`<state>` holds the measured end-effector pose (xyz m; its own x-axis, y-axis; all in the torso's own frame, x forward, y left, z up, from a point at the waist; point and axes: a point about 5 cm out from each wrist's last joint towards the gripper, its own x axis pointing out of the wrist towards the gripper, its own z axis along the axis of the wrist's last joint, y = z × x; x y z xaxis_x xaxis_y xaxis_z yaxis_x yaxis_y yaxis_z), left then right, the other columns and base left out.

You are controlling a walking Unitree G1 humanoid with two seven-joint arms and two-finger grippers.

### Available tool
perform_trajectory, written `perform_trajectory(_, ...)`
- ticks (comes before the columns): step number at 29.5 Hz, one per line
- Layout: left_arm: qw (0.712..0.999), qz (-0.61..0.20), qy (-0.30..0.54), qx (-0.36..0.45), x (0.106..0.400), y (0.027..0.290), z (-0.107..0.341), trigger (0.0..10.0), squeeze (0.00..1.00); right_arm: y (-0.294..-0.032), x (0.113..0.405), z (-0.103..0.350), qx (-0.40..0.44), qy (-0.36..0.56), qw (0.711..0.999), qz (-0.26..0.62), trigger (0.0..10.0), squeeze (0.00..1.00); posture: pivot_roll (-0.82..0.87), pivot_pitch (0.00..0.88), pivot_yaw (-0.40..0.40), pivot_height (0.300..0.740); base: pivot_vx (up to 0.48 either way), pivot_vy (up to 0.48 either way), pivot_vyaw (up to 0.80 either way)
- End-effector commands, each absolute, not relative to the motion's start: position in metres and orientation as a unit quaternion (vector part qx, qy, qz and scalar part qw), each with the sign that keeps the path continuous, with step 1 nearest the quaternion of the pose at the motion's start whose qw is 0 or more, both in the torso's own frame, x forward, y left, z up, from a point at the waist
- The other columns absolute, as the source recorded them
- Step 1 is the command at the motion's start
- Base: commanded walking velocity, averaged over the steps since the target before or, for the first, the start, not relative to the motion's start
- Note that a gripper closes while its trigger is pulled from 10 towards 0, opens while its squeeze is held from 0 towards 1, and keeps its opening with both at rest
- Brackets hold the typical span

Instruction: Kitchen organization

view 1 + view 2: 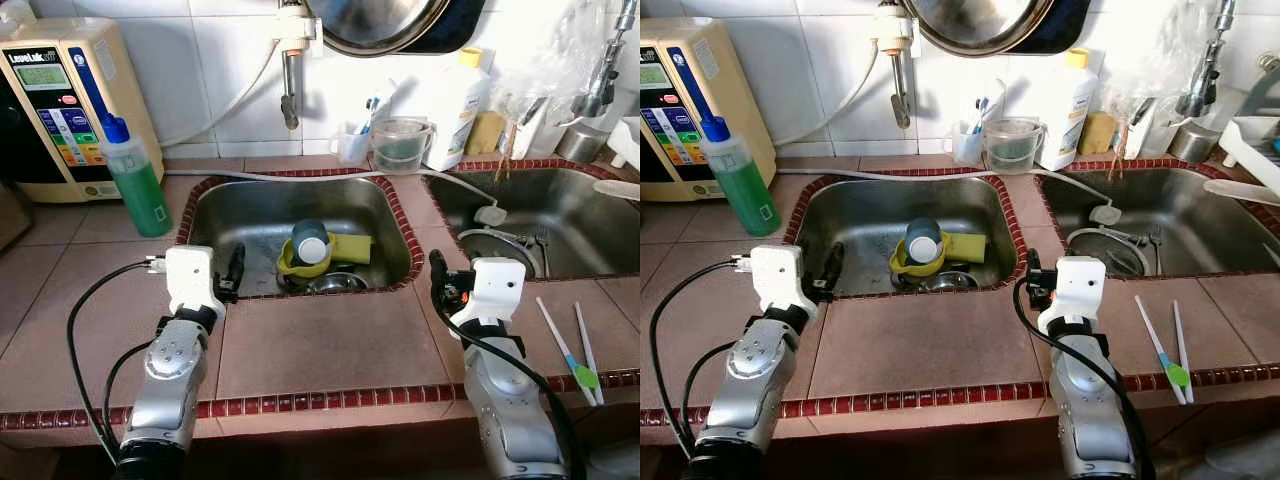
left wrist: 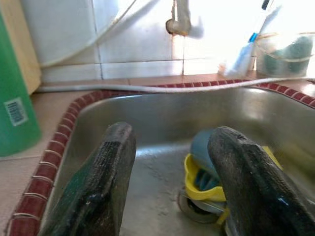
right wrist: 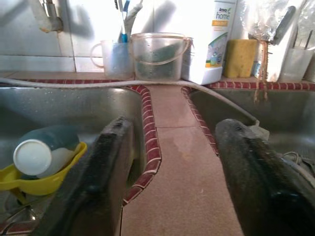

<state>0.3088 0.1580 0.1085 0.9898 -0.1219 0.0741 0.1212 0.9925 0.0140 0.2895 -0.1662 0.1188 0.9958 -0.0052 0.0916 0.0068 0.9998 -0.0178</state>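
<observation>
Both our arms reach level over the tiled counter toward the sinks.

Our left gripper [image 1: 232, 272] hangs at the left sink [image 1: 240, 215] rim, fingers spread and empty; our right gripper [image 1: 438, 275], likewise parted, sits between basins. The blue bottle [image 1: 310, 241] lies in a yellow bowl [image 1: 290, 264] in that sink.

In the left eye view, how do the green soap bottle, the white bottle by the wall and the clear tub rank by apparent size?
Largest to smallest, as they look:
1. green soap bottle, though it stands nearer the camera
2. white bottle
3. clear tub

Dull brushed steel sink [image 1: 250, 215], matt terracotta tile counter [image 1: 330, 345], glossy yellow plastic bowl [image 1: 290, 265].
</observation>
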Motion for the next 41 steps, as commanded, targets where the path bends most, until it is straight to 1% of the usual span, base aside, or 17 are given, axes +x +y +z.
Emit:
perform_trajectory(1,0.997,-0.063,-0.035,-0.004,0.31,0.16,0.111,10.0,1.0,-0.169,0.289,0.122,-0.01,-0.053,0.999,-0.008,10.0,1.0,-0.16,0.0,0.037,0.74,0.0,0.0,0.0)
perform_trajectory(10,0.997,-0.065,-0.043,-0.005,0.314,0.162,0.116,10.0,1.0,-0.17,0.288,0.122,-0.011,-0.052,0.999,-0.002,10.0,1.0,-0.16,0.0,0.038,0.74,0.0,0.0,0.0)
perform_trajectory(15,0.997,-0.062,-0.04,0.011,0.314,0.16,0.115,10.0,1.0,-0.171,0.289,0.122,-0.012,-0.051,0.999,-0.007,10.0,1.0,-0.16,0.0,0.047,0.74,0.0,0.0,0.0)
perform_trajectory(16,0.997,-0.062,-0.041,0.018,0.314,0.16,0.115,10.0,0.75,-0.171,0.289,0.122,-0.013,-0.051,0.999,-0.008,10.0,1.0,-0.16,0.0,0.048,0.74,0.0,0.0,0.0)
perform_trajectory(17,0.997,-0.064,-0.041,0.027,0.314,0.158,0.115,10.0,0.0,-0.172,0.289,0.122,-0.014,-0.051,0.999,-0.013,10.0,1.0,-0.16,0.0,0.05,0.74,0.0,0.0,0.0)
perform_trajectory(18,0.997,-0.064,-0.041,0.026,0.315,0.157,0.115,10.0,0.0,-0.173,0.289,0.122,-0.015,-0.052,0.998,-0.014,10.0,0.0,-0.17,0.0,0.052,0.74,0.0,0.0,0.0)
perform_trajectory(25,0.997,-0.064,-0.04,0.024,0.318,0.156,0.117,10.0,0.0,-0.175,0.291,0.124,-0.021,-0.057,0.998,-0.024,10.0,0.0,-0.18,0.0,0.067,0.74,0.0,0.0,0.0)
perform_trajectory(35,0.995,-0.082,-0.041,0.028,0.328,0.143,0.119,10.0,0.0,-0.184,0.287,0.127,-0.029,-0.063,0.997,-0.044,10.0,0.0,-0.24,0.0,0.095,0.74,0.0,0.0,0.0)
perform_trajectory(41,0.995,-0.086,-0.043,0.028,0.332,0.142,0.121,10.0,0.0,-0.184,0.287,0.127,-0.028,-0.064,0.996,-0.049,10.0,0.0,-0.24,0.0,0.104,0.74,0.0,0.0,0.0)
